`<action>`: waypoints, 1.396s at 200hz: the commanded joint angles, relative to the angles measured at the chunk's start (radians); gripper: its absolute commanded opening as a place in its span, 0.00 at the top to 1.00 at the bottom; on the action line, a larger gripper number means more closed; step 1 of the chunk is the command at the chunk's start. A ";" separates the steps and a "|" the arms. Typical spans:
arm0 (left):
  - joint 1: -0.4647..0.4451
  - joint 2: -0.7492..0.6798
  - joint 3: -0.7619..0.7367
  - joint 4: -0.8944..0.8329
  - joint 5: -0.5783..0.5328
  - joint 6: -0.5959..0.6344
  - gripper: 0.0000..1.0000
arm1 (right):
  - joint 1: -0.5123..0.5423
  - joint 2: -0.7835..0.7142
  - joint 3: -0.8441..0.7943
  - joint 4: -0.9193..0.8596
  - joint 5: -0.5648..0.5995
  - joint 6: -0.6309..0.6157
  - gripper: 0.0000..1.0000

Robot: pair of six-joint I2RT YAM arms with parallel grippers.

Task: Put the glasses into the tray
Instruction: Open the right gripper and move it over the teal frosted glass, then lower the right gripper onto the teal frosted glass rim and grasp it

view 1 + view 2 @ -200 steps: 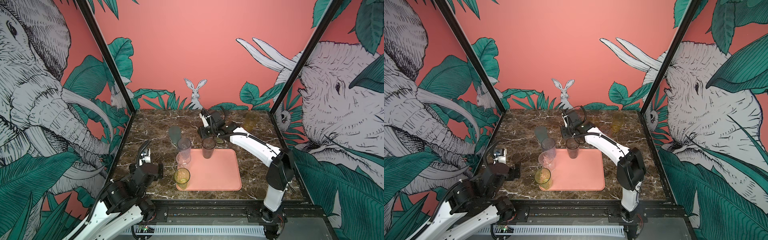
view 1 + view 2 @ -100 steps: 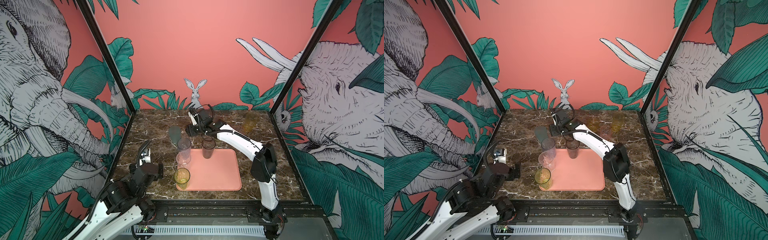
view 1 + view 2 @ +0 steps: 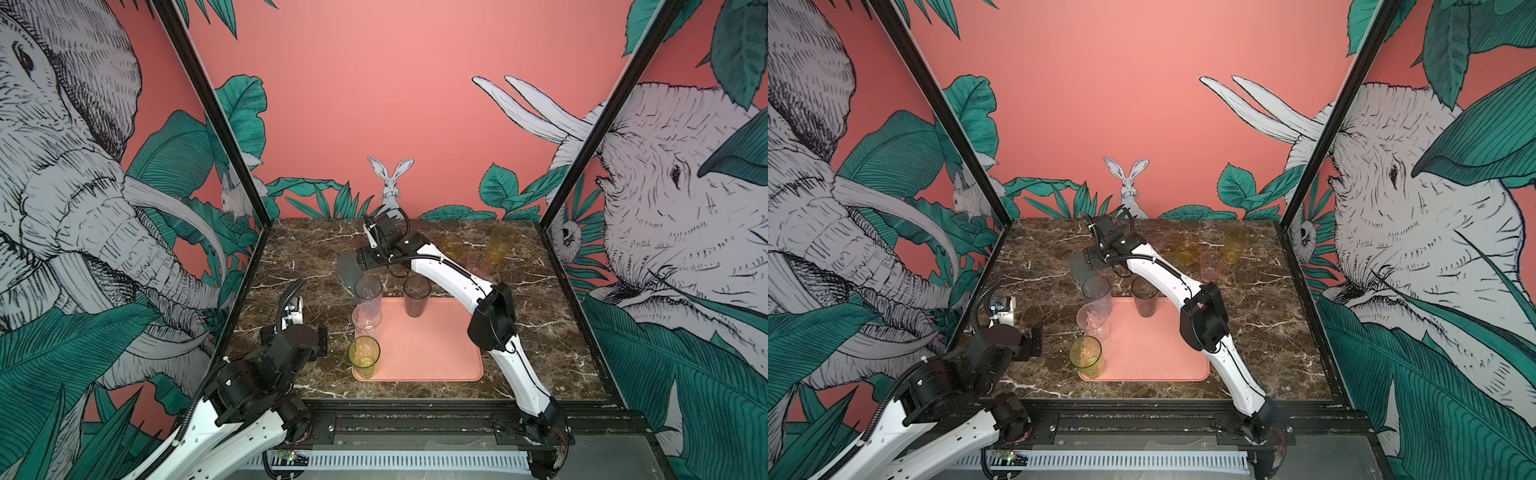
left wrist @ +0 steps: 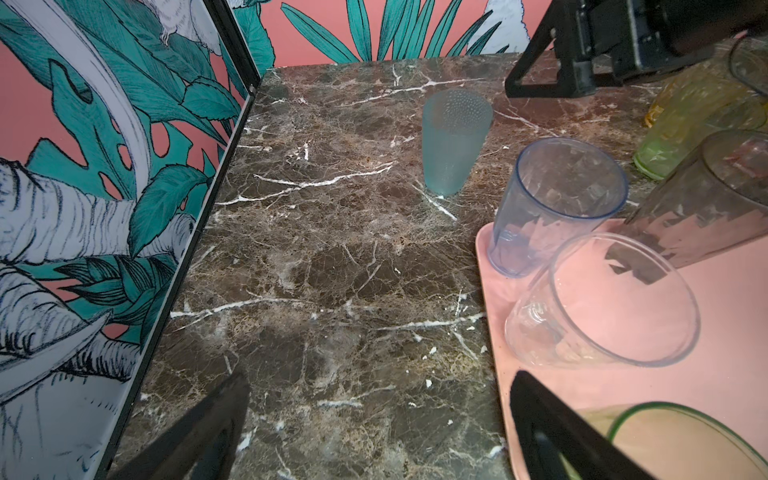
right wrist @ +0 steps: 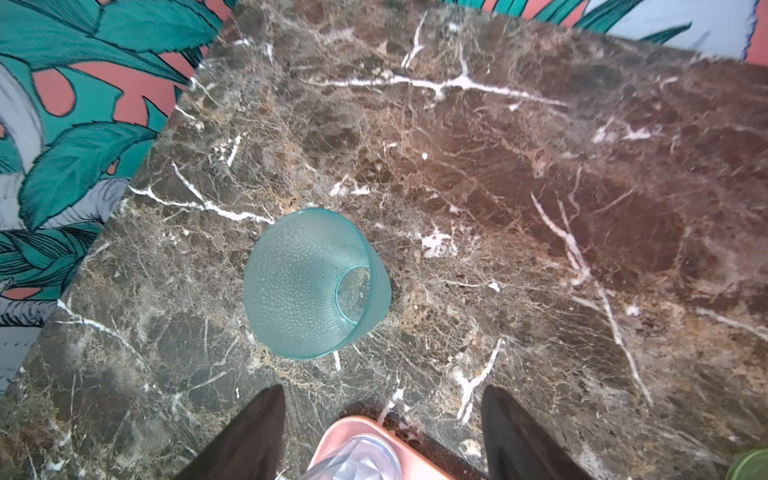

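Over the last second the right gripper has left the smoky brown tumbler standing upright at the far edge of the salmon-pink tray and swung left across the middle. Its fingers have spread and are now well apart with nothing between them. That tumbler looks delivered, and the arm appears to be lining up the next pick.

The likely target is the frosted blue-grey tumbler, upright on the marble table just off the tray's far left corner. In the right wrist view it sits ahead of the fingertips, not yet between them, so the gripper still has to advance and drop before it can close.

Four glasses are on the tray: the smoky brown one, plus the grey-violet tumbler, the clear tumbler and the yellow-green tumbler in a row along the left edge. An amber tumbler and a pink tumbler wait with other yellowish glasses at the far right of the table, so roughly half the work remains.

The left gripper has not moved. It sits at the near left beside the tray, fingers wide apart and empty.
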 commanded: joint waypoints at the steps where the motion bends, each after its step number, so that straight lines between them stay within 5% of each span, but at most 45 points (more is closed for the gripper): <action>1: 0.003 0.010 -0.008 -0.001 -0.012 -0.011 0.01 | 0.011 0.044 0.076 -0.061 0.001 0.032 0.21; 279: 0.003 -0.008 -0.009 -0.003 -0.012 -0.012 0.01 | 0.009 0.228 0.272 -0.007 -0.001 0.117 0.29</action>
